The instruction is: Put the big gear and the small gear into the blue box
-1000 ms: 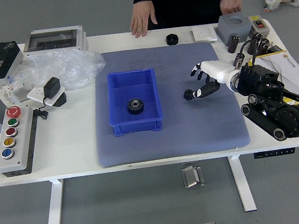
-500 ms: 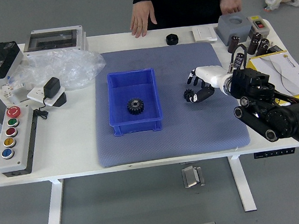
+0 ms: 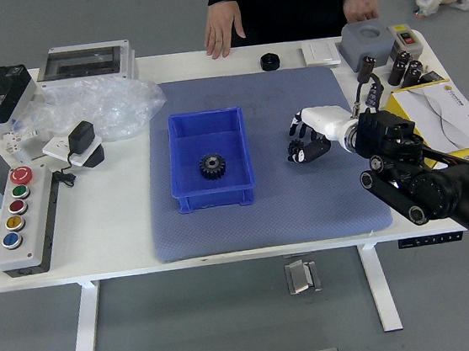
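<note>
My right hand (image 3: pixel 298 140) is over the right part of the grey-blue mat, its fingers and thumb around the small black gear (image 3: pixel 295 147). The fingers stand apart, and the gear is partly hidden by them; no firm grasp shows. The big black gear (image 3: pixel 212 167) lies inside the blue box (image 3: pixel 214 200), near its middle. The box stands on the mat, left of my right hand.
A person stands at the far side, one hand (image 3: pixel 223 29) resting on the table edge, another near a grey block (image 3: pixel 366 43). A black round part (image 3: pixel 270 61) lies behind the mat. A button panel (image 3: pixel 24 220) and plastic wrap (image 3: pixel 95 108) lie left; a yellow-edged board (image 3: pixel 448 117) lies right.
My right hand has moved left, bringing its fingers and thumb around the small gear. The big gear, the box and the person's hands have stayed in place.
</note>
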